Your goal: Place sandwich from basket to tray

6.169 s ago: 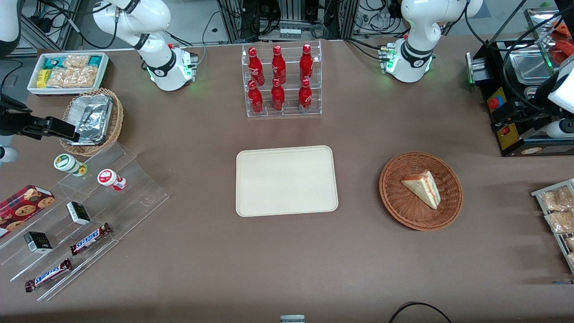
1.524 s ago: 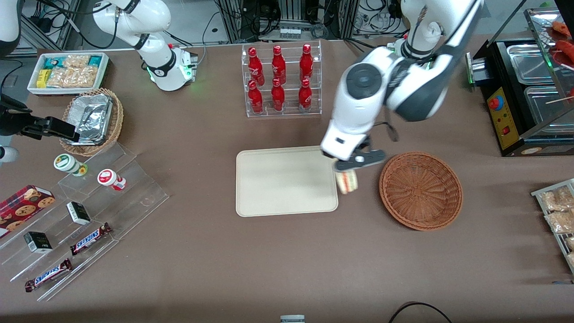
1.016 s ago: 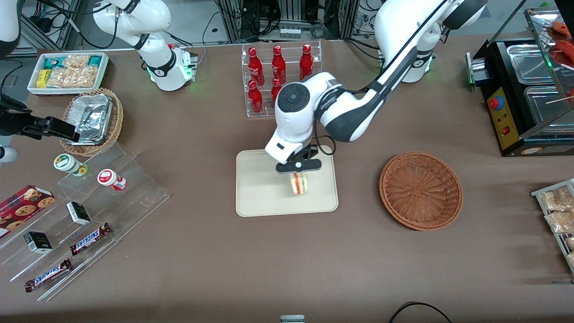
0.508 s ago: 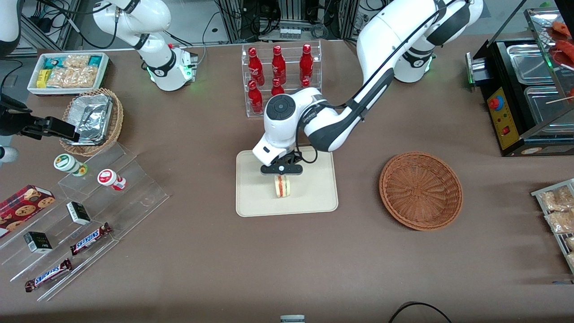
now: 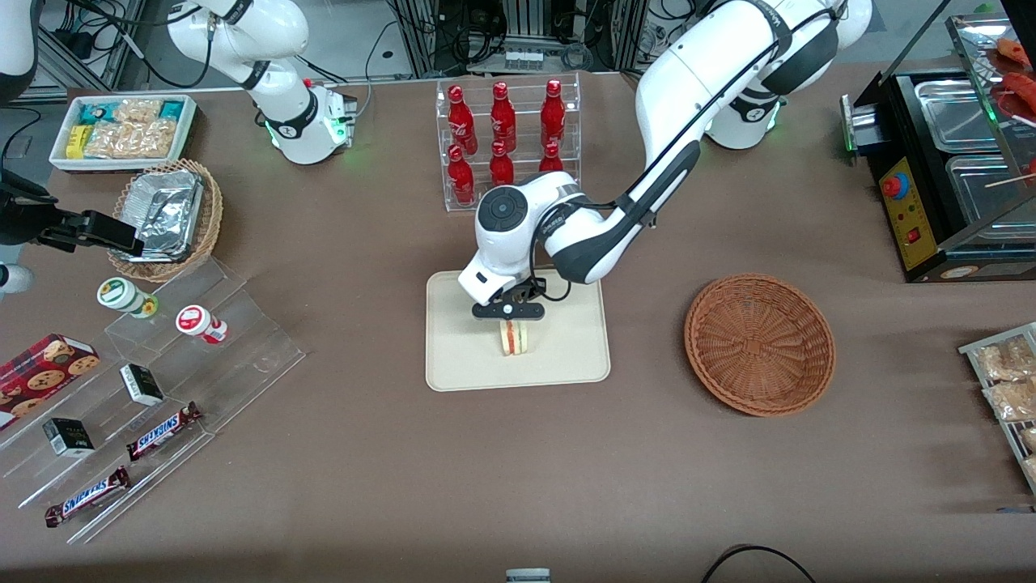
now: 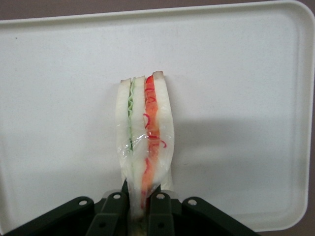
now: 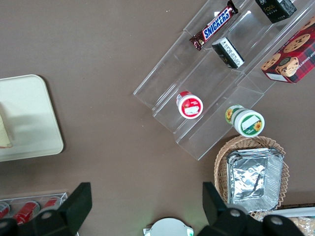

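Since half a second ago the gripper (image 5: 511,317) has come lower over the tray (image 5: 453,364) and barely moved sideways. It is clamped on the sandwich (image 5: 515,338), which stands on edge near the tray's middle — filling layers up. The basket (image 5: 759,344) is empty. The step is placing; next the fingers (image 6: 160,216) should release, then lift straight — otherwise the wedge may tip.

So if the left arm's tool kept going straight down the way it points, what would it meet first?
The left tool, shut on the wrapped triangular white-bread sandwich, points down at the flat cream-beige plastic tray. The sandwich's lower end would probably meet the tray's bare floor first; whether it already touches is unclear.
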`<state>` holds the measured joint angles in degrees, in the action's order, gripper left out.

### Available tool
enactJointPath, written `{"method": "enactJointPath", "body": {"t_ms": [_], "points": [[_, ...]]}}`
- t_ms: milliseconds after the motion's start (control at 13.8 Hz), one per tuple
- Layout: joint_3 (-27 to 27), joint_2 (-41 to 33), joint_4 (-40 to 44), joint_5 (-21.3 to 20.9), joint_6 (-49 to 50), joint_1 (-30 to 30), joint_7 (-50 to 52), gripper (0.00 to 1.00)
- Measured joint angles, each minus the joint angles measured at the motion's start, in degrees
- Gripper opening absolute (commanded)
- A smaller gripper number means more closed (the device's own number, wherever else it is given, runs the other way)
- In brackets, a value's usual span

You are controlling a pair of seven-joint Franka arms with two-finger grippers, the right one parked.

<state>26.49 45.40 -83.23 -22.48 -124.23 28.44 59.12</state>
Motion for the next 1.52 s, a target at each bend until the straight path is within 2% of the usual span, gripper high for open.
{"method": "enactJointPath", "body": {"t_ms": [73, 145, 581, 871, 1089, 1306, 1524], "points": [[0.0, 0.1, 0.0, -0.1, 0.0, 0.0, 0.0, 0.65], [0.0, 0.1, -0.1, -0.1, 0.0, 0.1, 0.0, 0.97], [0.0, -1.2, 1.4, -0.2, 0.0, -0.2, 0.3, 0.99], [-0.2, -10.2, 3.0, 1.3, 5.6, -3.2, 2.3, 0.99], [-0.4, -19.0, 2.9, 6.0, 15.1, -8.9, 1.6, 0.99], [-0.6, -25.3, 2.5, 11.4, 22.7, -16.3, -6.7, 0.99], [-0.7, -29.6, 1.7, 13.4, 28.1, -22.8, -15.5, 0.99]]}}
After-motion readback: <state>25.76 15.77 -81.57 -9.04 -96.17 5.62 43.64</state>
